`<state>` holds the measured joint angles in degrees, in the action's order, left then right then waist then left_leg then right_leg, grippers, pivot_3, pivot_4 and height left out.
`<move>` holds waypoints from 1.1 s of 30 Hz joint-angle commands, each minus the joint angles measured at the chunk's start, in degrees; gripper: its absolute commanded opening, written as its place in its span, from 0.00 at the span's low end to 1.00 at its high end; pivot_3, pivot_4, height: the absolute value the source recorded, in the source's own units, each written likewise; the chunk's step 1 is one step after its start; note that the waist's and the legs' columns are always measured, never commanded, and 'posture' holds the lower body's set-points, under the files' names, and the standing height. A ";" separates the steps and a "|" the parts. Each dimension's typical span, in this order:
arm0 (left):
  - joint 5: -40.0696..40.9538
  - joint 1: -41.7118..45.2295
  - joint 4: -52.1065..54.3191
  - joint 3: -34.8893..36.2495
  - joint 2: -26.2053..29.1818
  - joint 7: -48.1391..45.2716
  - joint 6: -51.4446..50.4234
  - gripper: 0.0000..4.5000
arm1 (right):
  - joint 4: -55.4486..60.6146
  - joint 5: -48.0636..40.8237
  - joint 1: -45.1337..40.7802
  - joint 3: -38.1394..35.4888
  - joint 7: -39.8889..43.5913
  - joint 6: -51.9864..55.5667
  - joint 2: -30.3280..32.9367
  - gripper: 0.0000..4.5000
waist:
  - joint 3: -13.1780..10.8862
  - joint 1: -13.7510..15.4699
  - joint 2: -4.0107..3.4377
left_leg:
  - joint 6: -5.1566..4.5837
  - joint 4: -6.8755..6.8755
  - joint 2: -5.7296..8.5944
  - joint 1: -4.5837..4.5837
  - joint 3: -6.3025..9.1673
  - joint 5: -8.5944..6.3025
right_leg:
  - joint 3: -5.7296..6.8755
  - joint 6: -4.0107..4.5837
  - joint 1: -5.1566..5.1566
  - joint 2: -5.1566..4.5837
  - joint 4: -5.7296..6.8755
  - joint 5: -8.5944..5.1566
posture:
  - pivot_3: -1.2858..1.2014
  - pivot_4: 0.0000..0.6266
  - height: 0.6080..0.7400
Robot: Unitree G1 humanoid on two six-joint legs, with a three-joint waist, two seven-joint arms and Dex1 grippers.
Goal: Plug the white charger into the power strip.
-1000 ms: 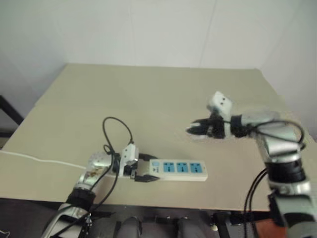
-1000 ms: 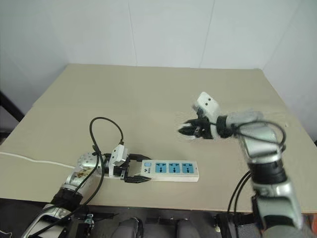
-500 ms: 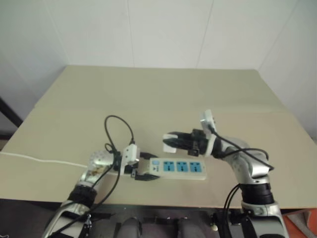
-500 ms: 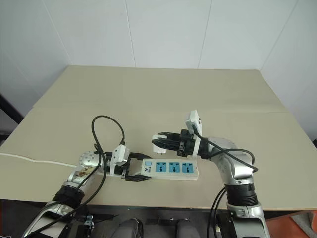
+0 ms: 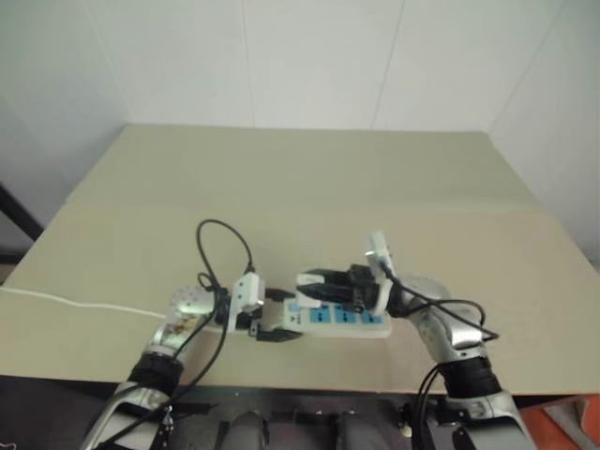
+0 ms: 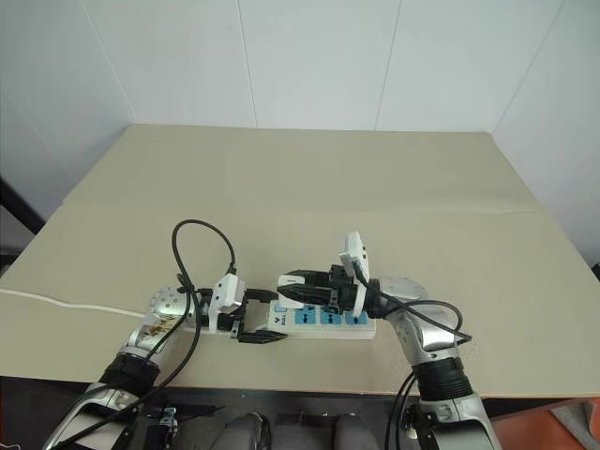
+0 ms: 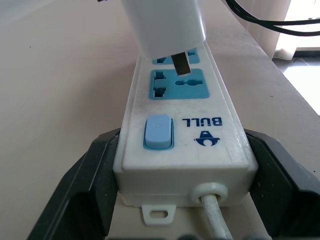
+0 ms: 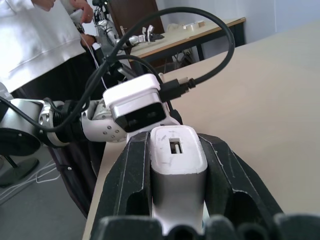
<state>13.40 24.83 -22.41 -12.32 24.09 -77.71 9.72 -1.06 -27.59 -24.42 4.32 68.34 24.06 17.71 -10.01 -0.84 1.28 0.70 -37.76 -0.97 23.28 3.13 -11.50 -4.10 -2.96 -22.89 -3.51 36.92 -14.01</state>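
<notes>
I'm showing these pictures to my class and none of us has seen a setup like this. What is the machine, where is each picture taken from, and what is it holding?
This is a two-armed robot at a beige table. Two pictures come from cameras in its head, looking down over its arms. The other two come from a camera on each wrist. The left gripper clasps one end of the power strip, which lies on the table, its black fingers on either side. The right gripper is shut on the white charger and holds it above the strip. In the left wrist picture the charger's metal prong hangs over a blue socket, not yet in.
</notes>
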 commanded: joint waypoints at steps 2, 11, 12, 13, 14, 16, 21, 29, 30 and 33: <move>-1.48 -0.58 -1.10 -1.34 -0.02 0.03 -0.79 0.73 | -2.71 0.37 -2.15 -0.12 2.68 -5.29 1.11 0.25 | 0.00 -0.02 0.00 | 0.00 0.00 0.00 0.00 0.00 0.00 | 0.00 0.00 0.00 0.00 0.00 0.00 | 0.52 0.24 1.00; -1.38 -0.80 -0.59 -1.45 -0.07 0.02 -1.04 0.73 | -7.13 1.65 -2.86 0.46 5.05 -9.60 1.92 0.25 | 0.00 -0.01 0.00 | 0.00 0.00 0.00 0.01 0.00 0.00 | -0.01 0.00 0.00 0.00 -0.01 0.00 | 0.52 0.24 1.00; -1.38 -0.76 -0.63 -1.46 -0.11 0.02 -1.05 0.73 | -7.22 1.87 -2.73 0.70 5.30 -10.00 2.11 0.25 | 0.00 -0.01 0.00 | 0.00 0.00 0.00 0.00 0.00 0.00 | 0.00 0.00 -0.01 0.00 -0.01 0.00 | 0.52 0.24 1.00; -1.41 -0.70 -0.74 -1.47 -0.16 0.05 -1.02 0.73 | -7.31 2.14 -2.59 0.96 5.56 -10.46 2.28 0.25 | 0.00 -0.01 0.00 | 0.00 0.00 0.00 0.00 0.00 0.00 | 0.00 0.00 -0.01 0.00 0.00 0.00 | 0.52 0.24 1.00; -1.43 -0.66 -0.86 -1.48 -0.20 0.05 -0.93 0.73 | -7.41 2.38 -2.42 1.15 5.71 -11.02 2.36 0.25 | 0.00 -0.01 0.00 | 0.00 0.00 0.00 0.00 0.00 0.00 | 0.00 0.00 -0.01 0.00 0.00 0.00 | 0.52 0.24 1.00; -1.45 -0.65 -0.89 -1.50 -0.25 0.08 -0.89 0.73 | -7.81 2.67 -2.18 1.33 5.53 -11.88 2.36 0.25 | 0.00 -0.01 0.00 | 0.00 0.00 0.00 0.00 0.00 0.00 | 0.00 0.00 -0.01 0.00 -0.01 0.00 | 0.52 0.24 1.00; -1.44 -0.57 -0.79 -1.49 -0.26 0.14 -0.89 0.73 | -9.00 3.43 -1.66 1.70 5.56 -13.86 2.47 0.25 | 0.00 -0.01 0.00 | 0.00 0.00 0.00 0.00 0.00 0.00 | 0.00 0.00 0.00 0.00 -0.01 0.00 | 0.52 0.24 1.00; -1.45 -0.68 -0.89 -1.44 -0.31 0.29 -0.68 0.73 | -11.34 4.59 -0.09 2.45 5.71 -17.64 1.85 0.25 | 0.00 -0.03 0.00 | 0.00 0.00 0.00 -0.10 0.00 0.00 | 0.00 -0.01 0.13 0.00 -0.05 -0.01 | 0.52 0.24 1.00; -1.40 -0.72 -0.76 -1.41 -0.27 0.27 -0.75 0.73 | -11.86 4.69 -0.06 2.46 5.46 -17.64 1.75 0.25 | 0.00 -0.04 0.00 | 0.00 0.00 -0.01 -0.13 0.00 0.00 | 0.00 -0.01 0.17 0.00 -0.06 -0.01 | 0.52 0.24 1.00; -1.35 -0.74 -0.60 -1.35 -0.20 0.32 -0.85 0.73 | -13.24 5.03 -0.14 2.51 5.23 -17.95 1.73 0.25 | 0.01 -0.06 0.00 | 0.00 0.02 -0.01 -0.24 0.01 0.00 | 0.01 -0.01 0.30 0.00 -0.11 -0.01 | 0.52 0.24 1.00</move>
<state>13.32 24.83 -22.54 -12.36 24.09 -77.56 9.63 -12.43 -23.90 -25.60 6.22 74.07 6.21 19.19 -10.00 -0.90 1.27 0.71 -37.73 -0.98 22.98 3.13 -11.51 -4.10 -2.98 -22.52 -3.50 36.79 -14.03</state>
